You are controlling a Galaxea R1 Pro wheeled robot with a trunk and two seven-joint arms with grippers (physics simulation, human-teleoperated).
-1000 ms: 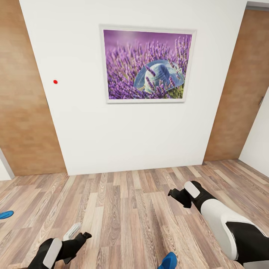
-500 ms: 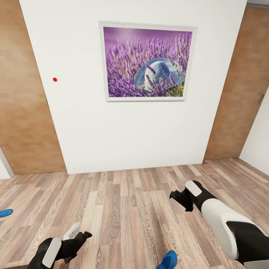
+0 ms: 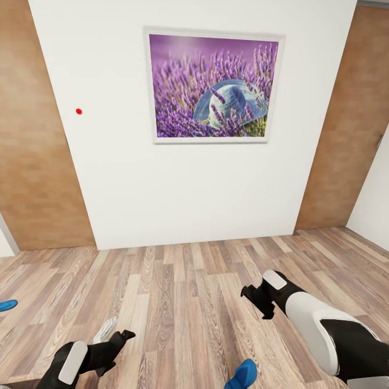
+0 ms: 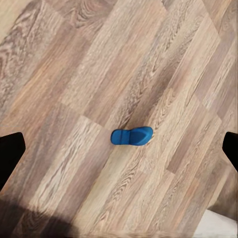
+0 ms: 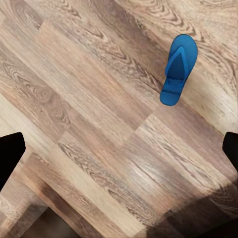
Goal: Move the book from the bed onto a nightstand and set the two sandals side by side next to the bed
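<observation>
The right gripper (image 3: 258, 302) has its jaws spread wide, and nothing is between them. It hangs over the wood floor (image 3: 178, 302), low and to the right. The left gripper (image 3: 116, 341) is wide open too, and empty, low and to the left.

One blue sandal (image 3: 242, 374) lies flat on the floor at the near edge, a bit nearer than the right gripper. The right wrist view shows it with its thin strap up, apart from the jaws. The other sandal (image 3: 7, 305) peeks in at the far left edge. I think the small blue shoe (image 4: 131, 136) in the left wrist view is the near one, but it is too small to be sure.

Beyond the arms stands a white wall (image 3: 178, 183) with a purple flower picture (image 3: 213, 86) and a brown door (image 3: 38, 140) at each side. The bed, the book and the nightstand are somewhere else.

What could go wrong? The sandals are thin and flat. A gripper coming down could hit the floor, or push a sandal away and miss it. The two sandals are well apart, so one could get left behind.
</observation>
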